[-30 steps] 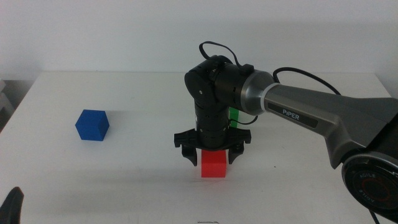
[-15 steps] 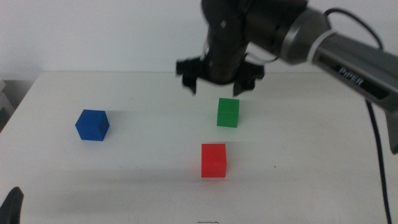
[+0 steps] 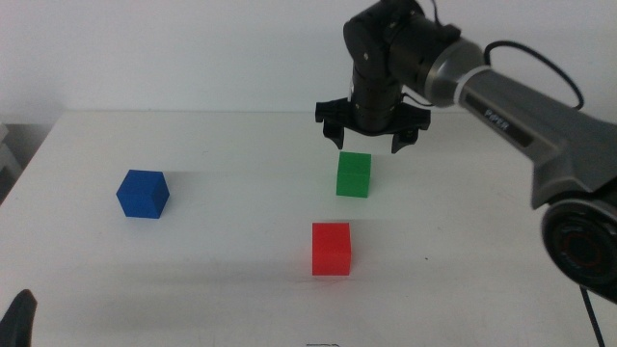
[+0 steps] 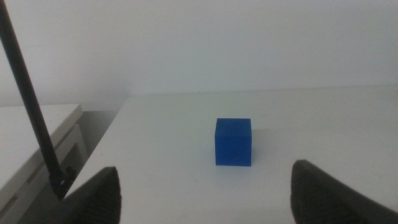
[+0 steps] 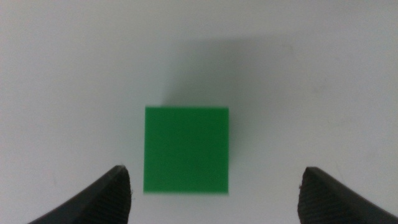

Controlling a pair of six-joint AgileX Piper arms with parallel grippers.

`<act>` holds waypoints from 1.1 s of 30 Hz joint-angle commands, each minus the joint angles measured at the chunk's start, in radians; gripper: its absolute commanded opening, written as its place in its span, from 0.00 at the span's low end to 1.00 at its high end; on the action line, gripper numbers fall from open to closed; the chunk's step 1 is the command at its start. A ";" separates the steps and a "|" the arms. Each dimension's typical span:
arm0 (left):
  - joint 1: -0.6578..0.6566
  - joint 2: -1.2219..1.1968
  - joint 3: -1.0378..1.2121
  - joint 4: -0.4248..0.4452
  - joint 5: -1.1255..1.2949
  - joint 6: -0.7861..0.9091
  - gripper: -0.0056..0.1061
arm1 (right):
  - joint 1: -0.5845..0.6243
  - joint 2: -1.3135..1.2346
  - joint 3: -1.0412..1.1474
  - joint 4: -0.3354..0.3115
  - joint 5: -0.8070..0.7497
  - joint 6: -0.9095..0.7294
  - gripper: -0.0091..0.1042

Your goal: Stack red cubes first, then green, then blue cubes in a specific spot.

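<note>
The red cube (image 3: 331, 248) sits alone on the white table near the front centre. The green cube (image 3: 354, 174) stands behind it, a little to the right. My right gripper (image 3: 370, 138) hangs open and empty just above the green cube. In the right wrist view the green cube (image 5: 186, 149) lies between the two spread jaws, touching neither. The blue cube (image 3: 143, 194) rests at the left. It also shows in the left wrist view (image 4: 234, 142), ahead of my open, empty left gripper (image 4: 205, 186). That gripper waits at the bottom left corner of the middle view (image 3: 19, 318).
The white table's far edge (image 3: 193, 113) meets a white wall. In the left wrist view a thin dark rod (image 4: 34, 106) stands beside the table's left side, over a lower grey surface.
My right gripper let go of the red cube, rose away from it, and has come down over the green cube, further right than half a second ago. The cubes have not moved.
</note>
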 commanded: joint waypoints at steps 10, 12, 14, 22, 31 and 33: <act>-0.001 -0.020 -0.003 -0.003 -0.085 -0.006 0.89 | -0.010 0.013 -0.065 -0.037 -0.096 -0.023 0.80; -0.001 -0.020 -0.003 -0.003 -0.085 -0.006 0.89 | -0.010 0.023 -0.065 -0.048 -0.101 -0.023 0.80; -0.001 -0.020 -0.003 -0.003 -0.085 -0.006 0.89 | -0.010 0.033 -0.065 -0.054 -0.111 -0.022 0.80; -0.001 -0.020 -0.003 -0.003 -0.085 -0.006 0.89 | -0.008 0.073 -0.065 -0.062 -0.124 -0.022 0.80; -0.001 -0.020 -0.003 -0.003 -0.085 -0.006 0.89 | -0.007 0.098 -0.065 -0.076 -0.121 -0.011 0.52; -0.001 -0.020 -0.003 -0.003 -0.085 -0.006 0.89 | -0.006 0.100 -0.065 -0.076 -0.118 -0.012 0.41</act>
